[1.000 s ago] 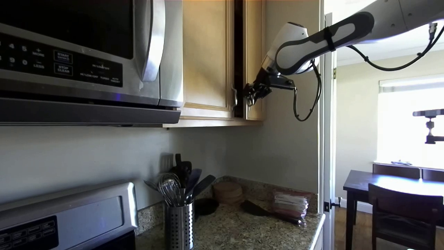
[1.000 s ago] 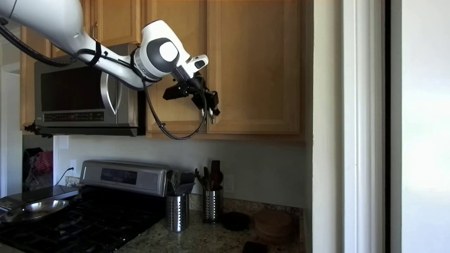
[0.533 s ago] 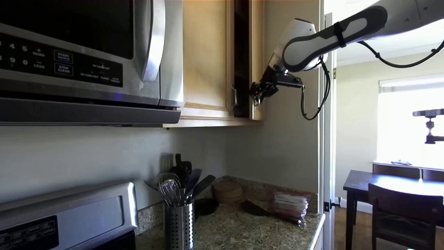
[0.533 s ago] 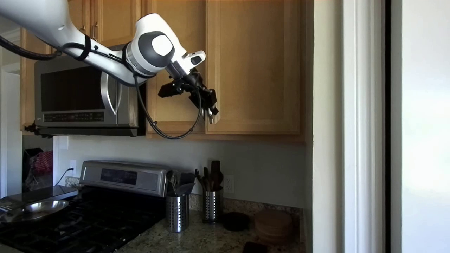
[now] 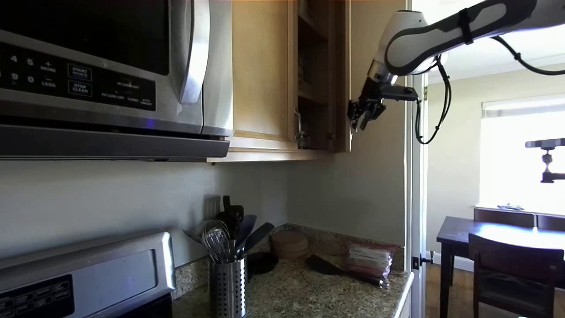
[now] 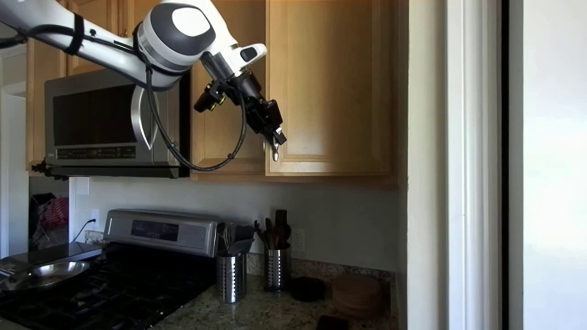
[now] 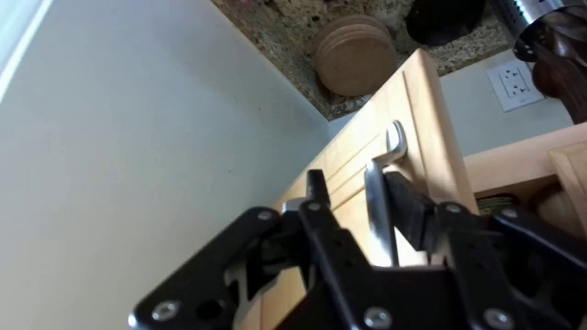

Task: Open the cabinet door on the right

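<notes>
The light tan cabinet door (image 5: 344,79) stands ajar, swung out from its frame, and also shows in an exterior view (image 6: 330,82) and the wrist view (image 7: 390,103). Its silver handle (image 7: 378,206) shows in the wrist view and in an exterior view (image 6: 275,155). My gripper (image 7: 360,192) has its fingers apart, with the handle between them. The right finger sits against the handle, on its door-edge side; the left finger is apart from it. The gripper also shows at the door's lower free edge in both exterior views (image 5: 358,125) (image 6: 280,137).
The neighbouring cabinet door (image 5: 265,70) is shut, with its own handle (image 5: 298,123). Dark shelves (image 5: 313,95) show in the opening. The side wall (image 5: 375,190) stands close to the swinging door. A microwave (image 6: 101,123) is beside the cabinets. Utensil holders (image 6: 231,277) stand on the counter below.
The cabinet door has swung further out, and the shelves inside now show. My gripper and arm have moved away from the cabinet along with the door's free edge.
</notes>
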Motion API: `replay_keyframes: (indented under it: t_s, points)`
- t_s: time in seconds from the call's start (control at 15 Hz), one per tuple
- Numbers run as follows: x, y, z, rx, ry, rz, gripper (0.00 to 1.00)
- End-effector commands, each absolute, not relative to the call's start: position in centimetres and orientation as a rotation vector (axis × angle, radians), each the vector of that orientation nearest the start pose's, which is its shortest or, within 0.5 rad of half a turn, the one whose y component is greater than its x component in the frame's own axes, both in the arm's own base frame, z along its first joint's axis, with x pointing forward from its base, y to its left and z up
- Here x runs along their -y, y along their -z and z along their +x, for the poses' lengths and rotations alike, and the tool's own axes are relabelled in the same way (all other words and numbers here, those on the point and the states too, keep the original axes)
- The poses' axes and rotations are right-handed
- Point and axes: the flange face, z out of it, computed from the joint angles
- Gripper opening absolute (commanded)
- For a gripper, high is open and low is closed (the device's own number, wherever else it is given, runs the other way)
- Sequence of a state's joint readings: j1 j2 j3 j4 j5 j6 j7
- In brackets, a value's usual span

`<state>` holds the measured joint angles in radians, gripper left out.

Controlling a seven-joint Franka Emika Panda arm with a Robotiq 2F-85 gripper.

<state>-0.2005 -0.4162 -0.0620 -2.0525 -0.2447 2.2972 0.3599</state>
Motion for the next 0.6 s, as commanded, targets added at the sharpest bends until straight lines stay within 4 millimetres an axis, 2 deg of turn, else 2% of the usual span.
replay_keyframes:
  t_s: [0.0,0.27,0.4,0.53]
  points:
    - [20.6,-69.1,41.5,-1.077,1.057,-3.058,0.68]
    - [23.6,-69.3,38.9,-1.307,0.949,-3.105,0.95]
    - [24.1,-69.0,38.1,-1.393,0.902,-3.145,1.0]
    - [24.0,-68.3,37.9,-1.381,0.848,-3.214,1.0]
